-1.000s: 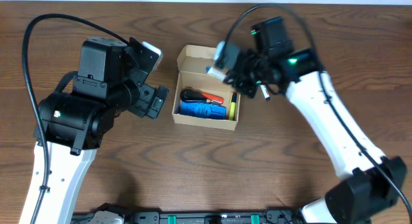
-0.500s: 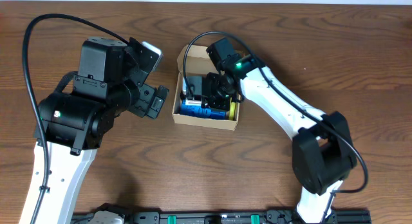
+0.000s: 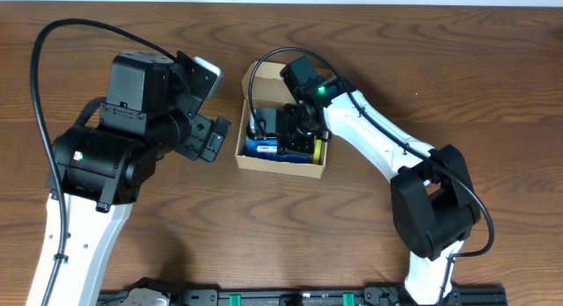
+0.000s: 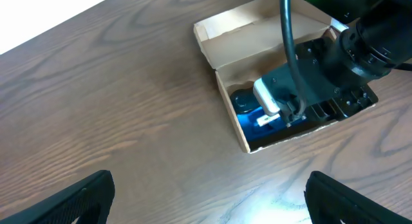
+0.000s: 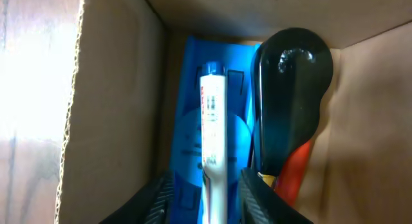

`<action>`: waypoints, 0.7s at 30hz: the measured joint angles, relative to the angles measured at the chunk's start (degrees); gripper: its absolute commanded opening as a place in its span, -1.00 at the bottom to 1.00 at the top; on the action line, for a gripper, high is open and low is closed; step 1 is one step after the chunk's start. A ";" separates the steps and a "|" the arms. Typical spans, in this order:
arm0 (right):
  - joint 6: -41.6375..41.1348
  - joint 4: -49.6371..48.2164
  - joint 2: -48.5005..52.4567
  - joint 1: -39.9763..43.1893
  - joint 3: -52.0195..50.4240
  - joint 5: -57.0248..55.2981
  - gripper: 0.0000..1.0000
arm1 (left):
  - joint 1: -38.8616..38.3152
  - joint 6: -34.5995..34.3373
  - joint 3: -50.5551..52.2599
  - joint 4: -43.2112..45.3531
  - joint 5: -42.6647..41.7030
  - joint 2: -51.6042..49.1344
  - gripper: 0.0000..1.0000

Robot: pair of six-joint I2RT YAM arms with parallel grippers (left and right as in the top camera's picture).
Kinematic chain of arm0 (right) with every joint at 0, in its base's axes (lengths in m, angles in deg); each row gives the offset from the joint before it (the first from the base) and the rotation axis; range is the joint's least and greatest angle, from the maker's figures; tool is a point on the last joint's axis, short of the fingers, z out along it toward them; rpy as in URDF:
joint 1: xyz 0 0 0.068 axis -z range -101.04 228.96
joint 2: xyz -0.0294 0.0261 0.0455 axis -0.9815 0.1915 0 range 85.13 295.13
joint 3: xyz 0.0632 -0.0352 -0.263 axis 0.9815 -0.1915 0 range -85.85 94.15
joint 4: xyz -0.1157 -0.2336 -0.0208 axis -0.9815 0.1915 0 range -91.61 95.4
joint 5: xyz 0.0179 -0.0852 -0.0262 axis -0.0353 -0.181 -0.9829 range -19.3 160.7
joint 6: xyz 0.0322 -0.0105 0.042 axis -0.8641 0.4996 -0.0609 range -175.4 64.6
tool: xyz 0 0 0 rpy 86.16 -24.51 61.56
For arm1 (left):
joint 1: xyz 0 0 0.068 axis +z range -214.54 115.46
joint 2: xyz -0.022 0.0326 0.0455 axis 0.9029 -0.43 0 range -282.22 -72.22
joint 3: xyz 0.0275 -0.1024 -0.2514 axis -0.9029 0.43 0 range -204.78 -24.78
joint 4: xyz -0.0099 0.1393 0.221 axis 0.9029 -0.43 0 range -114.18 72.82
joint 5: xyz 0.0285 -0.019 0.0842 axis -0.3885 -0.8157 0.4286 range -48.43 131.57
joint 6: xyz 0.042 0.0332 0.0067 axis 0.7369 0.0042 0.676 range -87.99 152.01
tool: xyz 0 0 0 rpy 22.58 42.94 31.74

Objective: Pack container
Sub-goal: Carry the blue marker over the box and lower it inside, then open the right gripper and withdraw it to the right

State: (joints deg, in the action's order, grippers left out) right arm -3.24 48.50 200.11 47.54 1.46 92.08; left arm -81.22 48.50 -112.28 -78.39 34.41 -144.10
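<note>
Now right gripper (image 5: pixel 205 198) down in cardboard box (image 5: pixel 109 89), jaws parted clear of white marker (image 5: pixel 212 121), likely releasing it. Meanwhile left gripper (image 3: pixel 211 137) wide, empty.

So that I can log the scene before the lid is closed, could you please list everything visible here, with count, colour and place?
table: one, brown wood, under everything
container: one, brown cardboard, mid-table, flap lid open
pen: one, white, in the container, over the blue item
blue item: one, blue, low in the container; kind unclear
tool: one, black with an orange-red part, in the container beside the pen
yellow item: one, yellow, at the container's end, mostly hidden
left gripper: one, black, open, beside the container, apart from it
right gripper: one, black, inside the container, fingers open either side of the pen
</note>
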 measured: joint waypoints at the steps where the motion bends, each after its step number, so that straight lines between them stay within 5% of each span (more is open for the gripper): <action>1: -0.76 0.00 -0.07 0.00 0.02 -0.04 -0.19 | 0.00 0.00 0.00 0.00 0.00 0.00 0.91; 12: -6.73 -0.11 -11.91 1.07 0.28 -2.75 -0.21 | 0.00 0.00 0.00 0.02 0.00 0.00 0.90; 21: -17.70 -2.56 -23.89 13.16 1.88 -5.40 -0.01 | 0.00 0.00 0.00 0.00 0.00 0.00 0.91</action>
State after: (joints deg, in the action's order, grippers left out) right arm -20.95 45.94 176.22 60.70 3.34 86.69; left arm -81.22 48.50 -112.28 -78.39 34.41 -144.10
